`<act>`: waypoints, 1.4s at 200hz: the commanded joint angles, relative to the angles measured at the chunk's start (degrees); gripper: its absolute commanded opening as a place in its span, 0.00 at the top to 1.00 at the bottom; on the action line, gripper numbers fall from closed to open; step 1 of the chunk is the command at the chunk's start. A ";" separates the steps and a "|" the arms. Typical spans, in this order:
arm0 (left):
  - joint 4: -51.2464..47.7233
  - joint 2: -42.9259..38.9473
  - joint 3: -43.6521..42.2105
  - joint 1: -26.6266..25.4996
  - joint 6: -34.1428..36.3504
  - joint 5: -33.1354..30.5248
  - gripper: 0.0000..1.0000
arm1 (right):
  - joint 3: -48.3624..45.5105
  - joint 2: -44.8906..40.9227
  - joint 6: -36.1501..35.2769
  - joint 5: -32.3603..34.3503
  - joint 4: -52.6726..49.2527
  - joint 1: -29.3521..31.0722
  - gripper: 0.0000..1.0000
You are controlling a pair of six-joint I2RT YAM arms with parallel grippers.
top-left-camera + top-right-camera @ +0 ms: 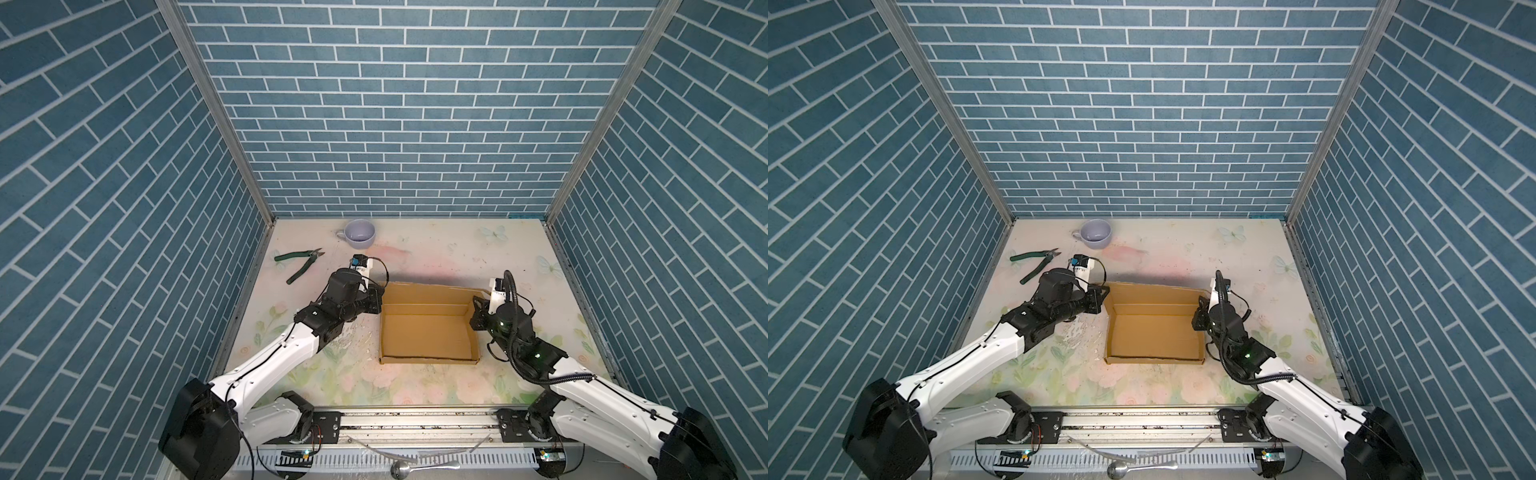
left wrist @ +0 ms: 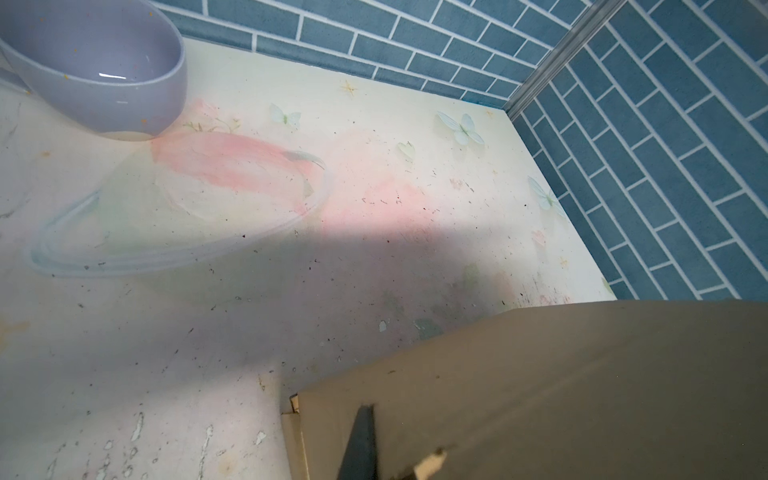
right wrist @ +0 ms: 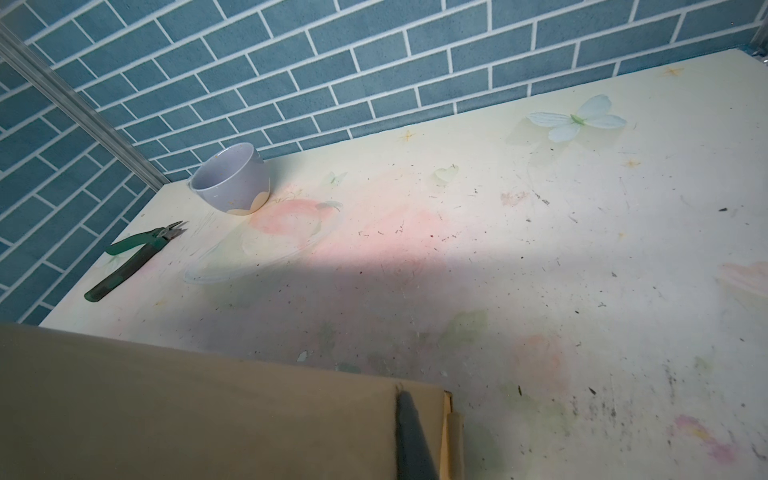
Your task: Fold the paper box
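The brown paper box [image 1: 428,332] [image 1: 1154,332] sits mid-table as an open tray with its side walls up. Its back flap [image 1: 432,291] stands raised along the far edge. My left gripper [image 1: 379,297] [image 1: 1101,297] is shut on that flap's left corner. One dark finger [image 2: 359,444] lies on the cardboard [image 2: 540,395] in the left wrist view; the other finger is hidden behind it. My right gripper [image 1: 478,305] [image 1: 1200,307] is shut on the flap's right corner. There too a single dark finger [image 3: 411,432] crosses the panel [image 3: 208,415].
A lilac cup [image 1: 360,236] [image 3: 232,183] stands at the back left near the wall. Green-handled pliers [image 1: 300,265] [image 3: 137,257] lie in front of it, left of my left arm. A metal spoon [image 1: 415,467] lies off the table on the front rail. Blue brick walls close in three sides.
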 commanded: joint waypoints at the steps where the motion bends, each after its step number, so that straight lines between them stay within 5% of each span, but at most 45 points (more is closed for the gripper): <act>1: 1.18 0.31 0.20 -2.66 -7.06 2.43 1.00 | -0.50 0.16 5.24 2.40 -1.62 -0.15 1.00; 59: -4.42 -4.58 -6.32 -2.82 -3.33 1.29 0.75 | -0.69 -1.04 4.60 3.20 -2.96 -0.04 1.00; 108: -3.08 -2.55 -6.23 -1.48 -0.54 2.34 0.84 | -0.29 -0.76 4.17 2.74 -2.81 -0.03 1.00; 141: -4.62 -1.44 -6.42 -1.56 -1.17 2.91 0.59 | 0.19 -1.20 3.97 2.81 -3.51 0.05 1.00; 168: -4.25 -4.06 -9.20 -0.50 -1.03 0.81 0.50 | 0.02 -1.46 3.88 3.04 -3.67 0.09 1.00; 205: 1.05 -2.43 -10.61 -0.34 -1.65 1.62 0.55 | 0.19 -1.17 3.63 2.95 -3.77 0.03 1.00; 248: 5.50 -3.07 -10.32 1.19 4.31 -1.62 0.38 | 0.11 -1.28 2.92 2.72 -4.08 0.09 1.00; 280: 11.19 -0.02 -9.70 3.26 4.54 1.48 0.43 | 0.19 -0.94 2.85 2.42 -3.74 0.09 1.00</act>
